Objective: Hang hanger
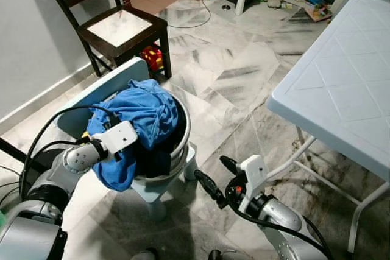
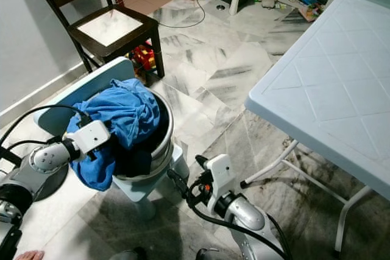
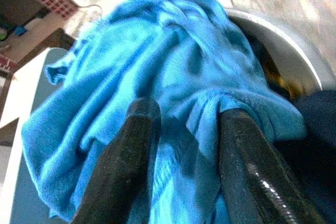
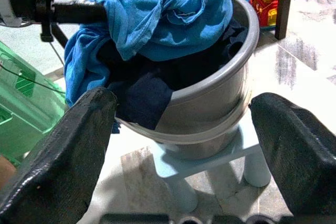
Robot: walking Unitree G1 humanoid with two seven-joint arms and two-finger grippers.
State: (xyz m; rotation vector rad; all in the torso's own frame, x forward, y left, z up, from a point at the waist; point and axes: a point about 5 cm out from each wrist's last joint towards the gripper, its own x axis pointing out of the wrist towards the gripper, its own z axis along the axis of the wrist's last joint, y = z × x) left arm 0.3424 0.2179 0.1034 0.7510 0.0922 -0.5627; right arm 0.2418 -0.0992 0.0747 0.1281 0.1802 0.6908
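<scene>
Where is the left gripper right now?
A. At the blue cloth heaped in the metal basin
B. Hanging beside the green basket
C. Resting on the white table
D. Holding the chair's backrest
A: the left gripper has its fingers astride a fold of the blue cloth piled in the metal basin.

Head stereo pair: 2 eyes look forward and steeply down from above at a marble floor (image 1: 244, 71). Both share the metal basin (image 1: 183, 127) of blue cloth (image 1: 141, 114) on a pale blue stool (image 2: 177, 168), the dark chair (image 1: 122, 25) beyond, and the white table (image 2: 329, 83) on the right.

Left wrist camera: very close, looks along its 2 black fingers (image 3: 126, 166) straight into the blue cloth, basin rim behind.

Right wrist camera: a little above basin-rim height, faces the basin side-on between its 2 fingers (image 4: 68, 166); it shares basin, cloth and stool with the head pair.
</scene>
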